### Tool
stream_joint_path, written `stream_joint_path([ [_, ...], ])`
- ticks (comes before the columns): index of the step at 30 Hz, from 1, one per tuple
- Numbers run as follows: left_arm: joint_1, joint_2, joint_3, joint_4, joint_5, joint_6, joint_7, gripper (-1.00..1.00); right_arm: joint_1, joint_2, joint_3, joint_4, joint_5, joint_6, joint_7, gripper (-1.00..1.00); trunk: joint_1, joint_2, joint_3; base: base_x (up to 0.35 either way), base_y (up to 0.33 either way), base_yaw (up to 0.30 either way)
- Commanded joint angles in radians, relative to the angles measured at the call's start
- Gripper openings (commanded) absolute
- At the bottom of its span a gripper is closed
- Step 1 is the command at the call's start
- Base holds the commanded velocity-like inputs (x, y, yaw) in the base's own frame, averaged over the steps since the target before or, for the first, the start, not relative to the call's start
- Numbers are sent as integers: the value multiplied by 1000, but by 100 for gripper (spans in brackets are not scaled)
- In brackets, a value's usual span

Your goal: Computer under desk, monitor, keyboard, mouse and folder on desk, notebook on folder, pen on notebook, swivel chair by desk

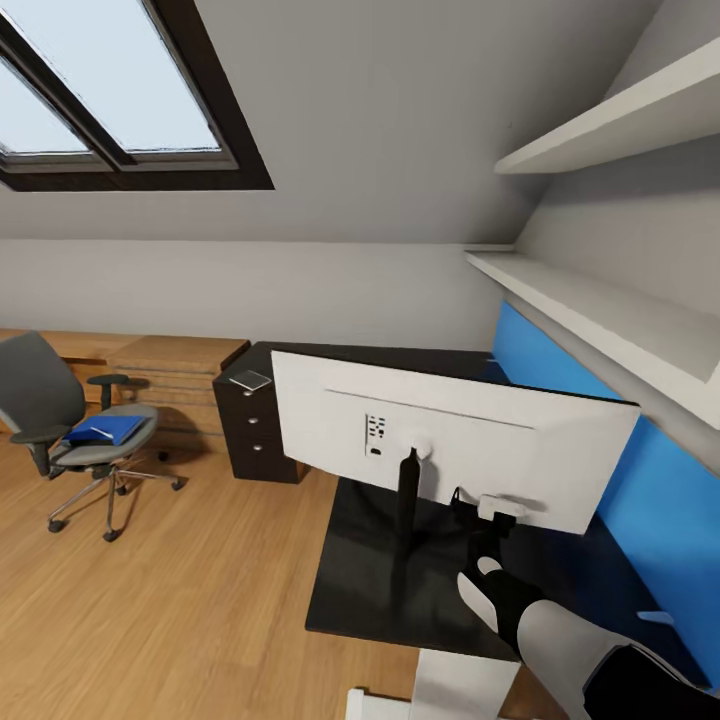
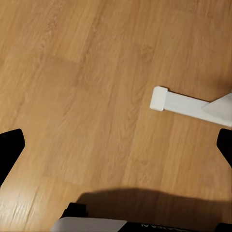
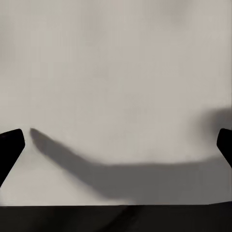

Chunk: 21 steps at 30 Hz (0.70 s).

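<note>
Two grippers are mine: my left gripper (image 2: 116, 145) hangs over the wood floor (image 2: 72, 72), fingers spread, empty. My right gripper (image 1: 490, 512) reaches up against the back of the monitor (image 1: 450, 440) standing mid-desk (image 1: 360, 590), fingers released, not clamped. Farther off, beyond the desk's far left corner, the blue folder (image 1: 105, 430) lies on the swivel chair (image 1: 60, 420)

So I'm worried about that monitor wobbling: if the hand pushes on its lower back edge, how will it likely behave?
The monitor is a wide panel on one thin black post, so it looks top-heavy and apt to tip or swivel. The right hand sits off-centre at its lower edge, so a push there would probably twist it. The smooth desk may let it slide.
</note>
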Motion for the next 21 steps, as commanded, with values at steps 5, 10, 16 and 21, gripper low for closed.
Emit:
stream_joint_path([
  [5,0,2,-1,-3,7,3,7,100,-1,0,10,1,-6,-2,-5,100,0,-1,-1,194,0,0],
  [10,0,2,2,-2,9,4,8,100,-1,0,10,1,-5,-2,-5,100,0,-1,-1,84,0,0],
  [16,0,19,58,-1,12,4,11,100,-1,0,9,1,-6,-2,-5,100,0,-1,-1,12,0,0],
  [21,0,30,176,-5,14,4,11,100,-1,-1,8,1,-6,-2,-5,100,0,-1,-1,2,0,0],
])
